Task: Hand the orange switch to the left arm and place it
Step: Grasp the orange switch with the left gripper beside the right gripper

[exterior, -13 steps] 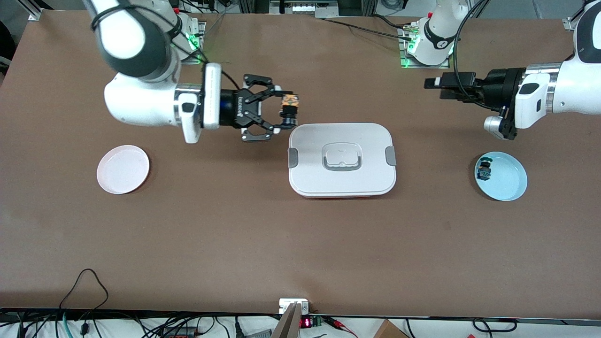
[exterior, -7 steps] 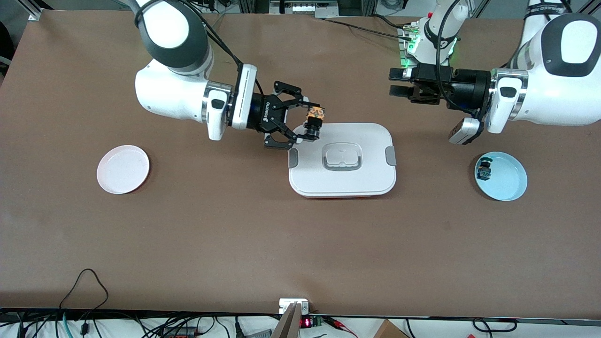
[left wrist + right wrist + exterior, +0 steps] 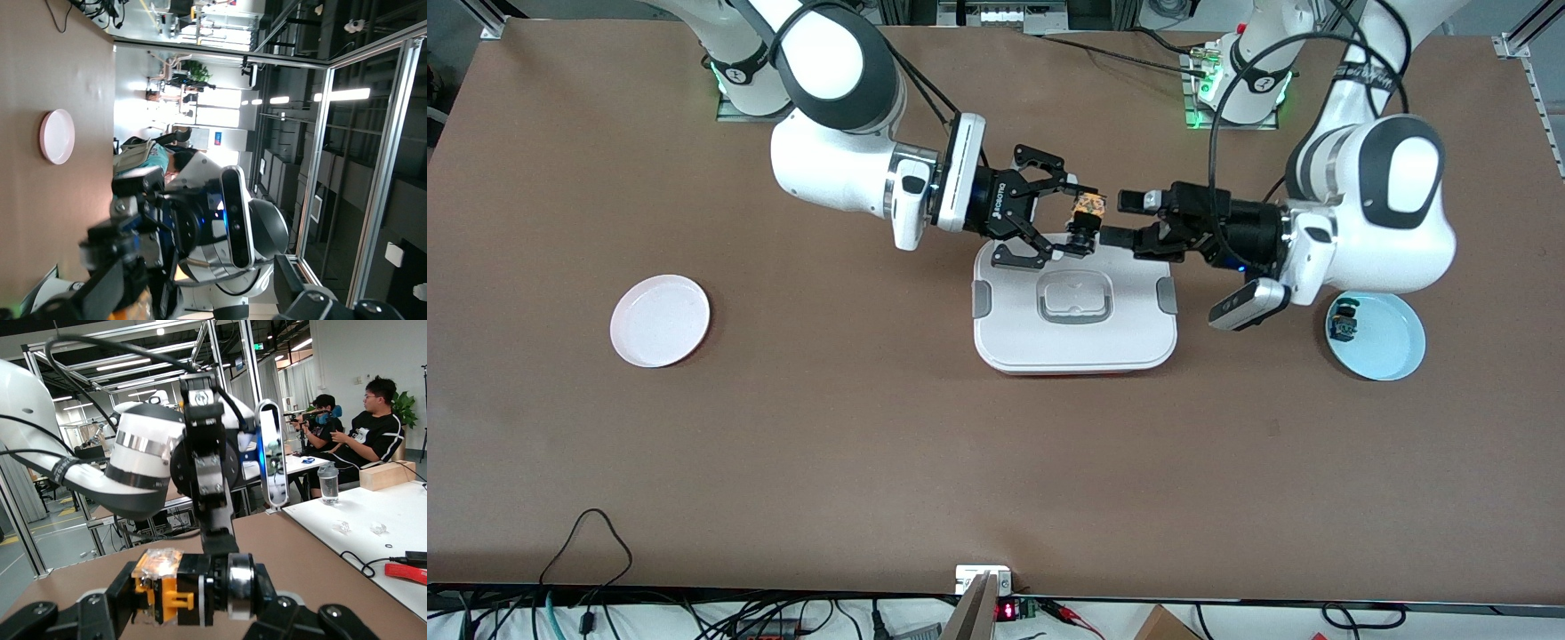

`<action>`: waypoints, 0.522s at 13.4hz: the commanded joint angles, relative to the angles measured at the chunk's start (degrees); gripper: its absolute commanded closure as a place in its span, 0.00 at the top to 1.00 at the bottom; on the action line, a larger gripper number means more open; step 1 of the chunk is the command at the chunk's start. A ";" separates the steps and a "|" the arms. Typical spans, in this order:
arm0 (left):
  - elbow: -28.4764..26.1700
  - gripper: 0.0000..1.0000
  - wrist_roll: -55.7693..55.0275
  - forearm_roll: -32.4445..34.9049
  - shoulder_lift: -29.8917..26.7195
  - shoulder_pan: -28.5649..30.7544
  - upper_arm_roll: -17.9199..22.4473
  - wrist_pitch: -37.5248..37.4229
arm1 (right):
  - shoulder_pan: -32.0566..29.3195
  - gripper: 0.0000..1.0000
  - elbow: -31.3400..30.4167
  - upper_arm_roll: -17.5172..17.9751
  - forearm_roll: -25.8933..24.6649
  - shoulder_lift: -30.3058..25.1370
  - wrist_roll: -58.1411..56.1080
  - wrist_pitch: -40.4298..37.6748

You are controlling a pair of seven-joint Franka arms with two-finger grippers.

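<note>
My right gripper [image 3: 1082, 222] is shut on the orange switch [image 3: 1088, 208], a small black block with an orange end, and holds it in the air over the box's edge toward the robots' bases. In the right wrist view the switch [image 3: 190, 590] lies crosswise between the fingers [image 3: 100, 607]. The left gripper [image 3: 1120, 219] is open and faces it, fingertips right beside the switch; whether they touch I cannot tell. The white box [image 3: 1014, 333] sits closed at mid-table under both grippers. The left wrist view shows an orange blur of the switch [image 3: 132, 305] close up.
A white plate [image 3: 660, 320] lies toward the right arm's end of the table. A light blue plate [image 3: 1387, 342] toward the left arm's end holds a small dark part with a green cap [image 3: 1343, 323]. Cables trail along the table edge nearest the front camera.
Both arms have swung in toward each other. The right gripper carried the switch from beside the box to over it. The open left gripper came from near the blue plate up to the switch.
</note>
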 commanded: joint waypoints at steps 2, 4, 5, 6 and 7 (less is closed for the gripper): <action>0.00 0.98 2.16 -1.21 0.38 0.22 -0.15 -0.51 | 0.49 0.00 1.96 -0.23 5.34 0.97 -1.51 0.37; -0.44 0.98 2.24 -1.12 0.37 -0.04 -0.24 -0.69 | 0.49 0.00 1.96 -0.23 5.44 1.05 -1.51 0.37; -0.79 0.98 2.24 -1.12 0.37 -0.04 -0.67 -0.69 | 0.49 0.00 1.96 -0.23 6.13 1.05 -1.51 0.37; -1.66 0.97 2.42 -1.12 0.20 -0.04 -1.38 -0.69 | 0.75 0.00 1.96 -0.23 7.27 1.05 -1.60 0.37; -1.93 0.92 2.59 -1.12 0.11 -0.04 -1.47 -1.12 | 1.19 0.00 1.96 -0.23 8.50 1.05 -2.29 0.37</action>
